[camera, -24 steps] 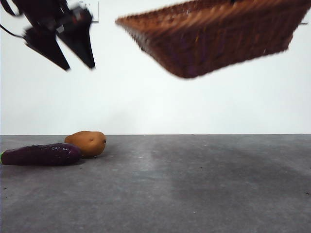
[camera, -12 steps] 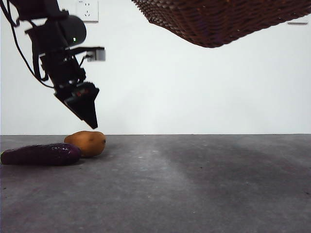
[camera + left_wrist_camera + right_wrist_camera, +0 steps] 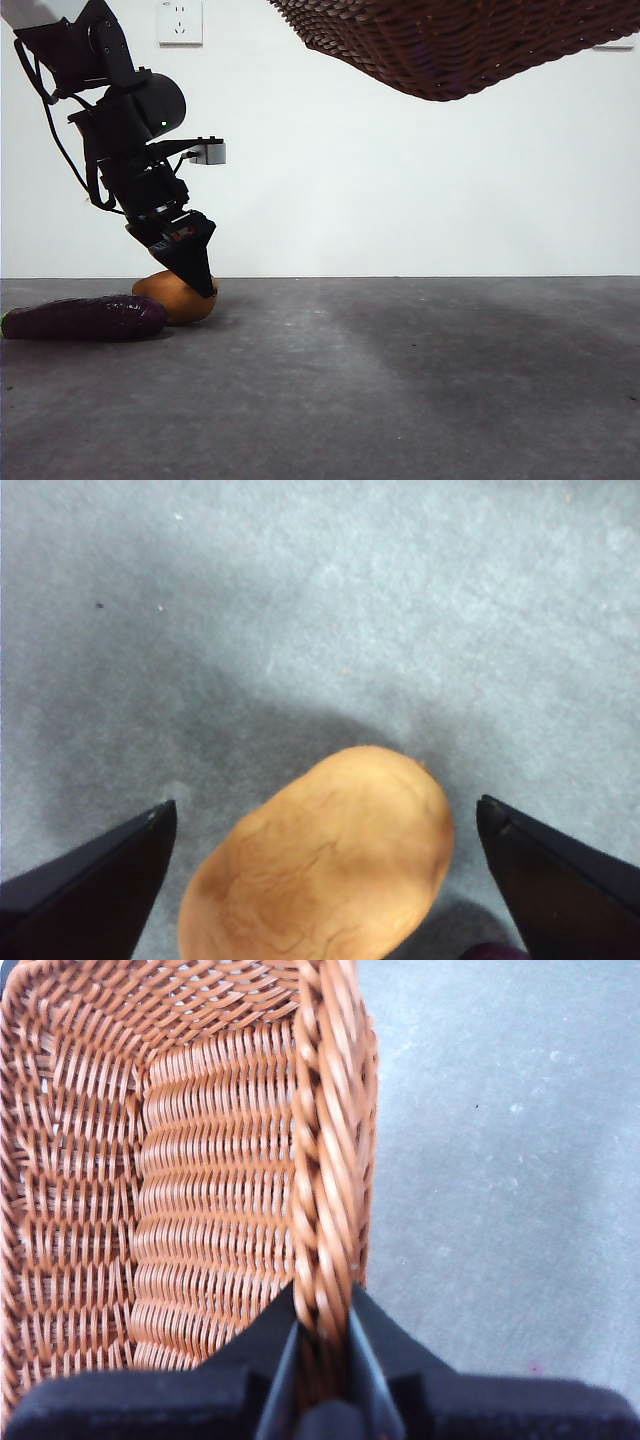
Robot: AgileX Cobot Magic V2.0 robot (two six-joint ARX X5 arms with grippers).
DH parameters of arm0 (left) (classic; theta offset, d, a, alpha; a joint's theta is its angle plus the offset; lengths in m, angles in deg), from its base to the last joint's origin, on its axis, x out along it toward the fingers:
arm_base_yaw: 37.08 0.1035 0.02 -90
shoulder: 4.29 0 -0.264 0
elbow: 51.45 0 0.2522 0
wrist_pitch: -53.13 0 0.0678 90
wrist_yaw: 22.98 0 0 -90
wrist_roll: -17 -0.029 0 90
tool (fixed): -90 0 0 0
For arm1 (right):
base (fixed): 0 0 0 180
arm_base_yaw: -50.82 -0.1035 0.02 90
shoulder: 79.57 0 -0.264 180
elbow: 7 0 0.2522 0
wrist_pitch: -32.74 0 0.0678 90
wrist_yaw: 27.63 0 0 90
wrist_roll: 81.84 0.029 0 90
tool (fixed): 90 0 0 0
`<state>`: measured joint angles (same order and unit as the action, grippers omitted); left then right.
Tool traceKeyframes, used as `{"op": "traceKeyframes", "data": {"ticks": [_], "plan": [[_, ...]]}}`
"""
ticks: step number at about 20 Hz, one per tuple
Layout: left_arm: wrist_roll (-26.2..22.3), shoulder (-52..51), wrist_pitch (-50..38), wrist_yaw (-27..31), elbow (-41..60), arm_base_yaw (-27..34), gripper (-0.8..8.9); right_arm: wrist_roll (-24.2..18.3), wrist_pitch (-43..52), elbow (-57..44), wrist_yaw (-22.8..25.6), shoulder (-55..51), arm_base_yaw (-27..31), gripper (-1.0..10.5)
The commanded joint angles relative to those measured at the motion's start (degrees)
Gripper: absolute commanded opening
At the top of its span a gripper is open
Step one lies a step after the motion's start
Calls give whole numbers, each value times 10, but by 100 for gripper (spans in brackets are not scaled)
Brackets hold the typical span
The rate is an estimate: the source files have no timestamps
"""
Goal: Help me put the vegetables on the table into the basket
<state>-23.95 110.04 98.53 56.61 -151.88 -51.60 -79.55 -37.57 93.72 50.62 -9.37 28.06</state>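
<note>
Nearest on the table (image 3: 400,400): eggplant (image 3: 85,317), lying flat at the front view's left edge, stem end cut off. Just behind it and touching or nearly so, the potato (image 3: 172,297).

Change: over the last sec the left gripper (image 3: 200,283) dropped from high in the frame to the potato; tips now at its top. Wrist view shows jaws spread wide, one each side of the potato (image 3: 325,865), not yet touching. Judged: descent phase done, closing on the potato is next.

Basket (image 3: 450,45) rose approx. out of frame; held aloft. Right gripper (image 3: 322,1305) pinches its braided rim (image 3: 325,1140).

Hidden: corn not visible in any view. Basket interior only partly shown; contents unconfirmed.
</note>
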Motion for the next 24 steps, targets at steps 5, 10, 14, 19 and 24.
{"op": "traceKeyframes", "data": {"ticks": [5, 10, 14, 19, 24], "plan": [[-12, 38, -1, 0, 1, 3, 505, 2, 10, 5, -2, -3, 0, -12], [11, 39, -19, 20, 1, 12, 428, 2, 10, 5, -2, -3, 0, -12], [11, 39, -22, 26, 1, 15, 152, 2, 10, 5, -2, -3, 0, -12], [11, 39, -45, 28, -2, 15, -7, 2, 10, 5, -2, -3, 0, -12], [35, 30, 29, 30, -63, 15, -6, 5, 9, 4, 12, -2, 0, -12]]}}
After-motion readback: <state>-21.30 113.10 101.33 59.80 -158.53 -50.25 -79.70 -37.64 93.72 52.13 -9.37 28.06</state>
